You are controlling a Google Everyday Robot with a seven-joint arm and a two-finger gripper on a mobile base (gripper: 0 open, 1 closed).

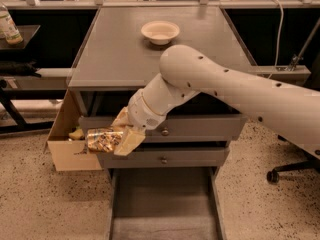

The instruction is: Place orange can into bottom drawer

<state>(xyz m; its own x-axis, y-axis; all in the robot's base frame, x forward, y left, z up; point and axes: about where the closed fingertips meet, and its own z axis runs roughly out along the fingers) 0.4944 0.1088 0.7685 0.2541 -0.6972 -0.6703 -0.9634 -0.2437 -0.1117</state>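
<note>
My gripper (118, 135) is shut on the orange can (102, 139), which lies sideways between the cream fingers (129, 140). The can hangs in front of the cabinet's left side, level with the gap between the two upper drawers. The bottom drawer (162, 204) is pulled open below, a long grey tray with a bare floor. The can is above and to the left of the drawer's left wall.
A cream bowl (160, 32) sits on the grey cabinet top (115, 59). Two upper drawers with round knobs (164, 132) are shut. A cardboard box (67, 144) stands left of the cabinet. An office chair base (290, 171) is at the right.
</note>
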